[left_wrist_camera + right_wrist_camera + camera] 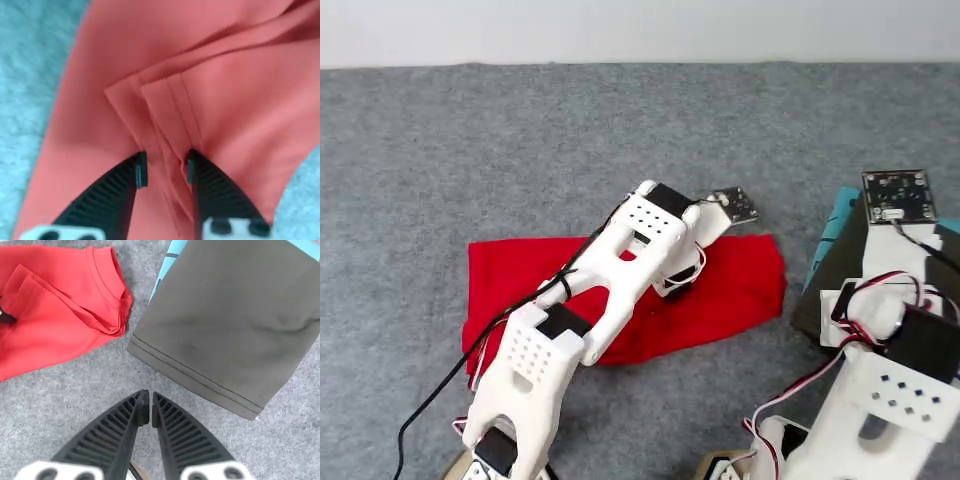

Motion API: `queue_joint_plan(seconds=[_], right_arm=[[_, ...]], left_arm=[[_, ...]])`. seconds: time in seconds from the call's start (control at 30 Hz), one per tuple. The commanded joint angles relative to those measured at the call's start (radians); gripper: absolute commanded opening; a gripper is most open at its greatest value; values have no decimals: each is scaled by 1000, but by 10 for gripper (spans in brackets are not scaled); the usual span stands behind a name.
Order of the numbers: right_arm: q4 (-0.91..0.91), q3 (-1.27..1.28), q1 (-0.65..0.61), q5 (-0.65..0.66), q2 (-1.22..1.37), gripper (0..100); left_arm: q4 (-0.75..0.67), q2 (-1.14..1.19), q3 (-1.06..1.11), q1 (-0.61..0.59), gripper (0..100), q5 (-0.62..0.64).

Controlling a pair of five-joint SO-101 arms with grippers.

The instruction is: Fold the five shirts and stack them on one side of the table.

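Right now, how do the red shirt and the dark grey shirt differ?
The red shirt is long and uneven; the dark grey shirt is a neat rectangle. The red shirt rests centrally on the bare table; the dark grey shirt rests at the side on a teal garment. The left gripper is part open at a fold of the red shirt; the right gripper, shut, is clear of the dark grey shirt.

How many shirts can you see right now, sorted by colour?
red shirt: 1
dark grey shirt: 1
light blue shirt, lying under the dark grey one: 1
Total: 3 shirts in view
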Motion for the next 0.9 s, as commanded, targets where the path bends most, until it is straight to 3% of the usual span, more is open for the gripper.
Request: queue_joint_plan(seconds=[0.0,0.23,0.43,0.63,0.87], right_arm=[[36,-9,7,-3,-13,18],[38,-12,7,-3,-15,18],[38,-12,7,-3,-15,18],[38,-12,7,-3,-15,18],[38,-8,4,-3,-15,18]], left_arm=[[77,-43,-110,-29,137,38],[235,-195,-255,-140,138,155],[233,-448,-13,-367,142,264],[232,-760,302,-617,189,247],[130,-914,567,-888,230,94]])
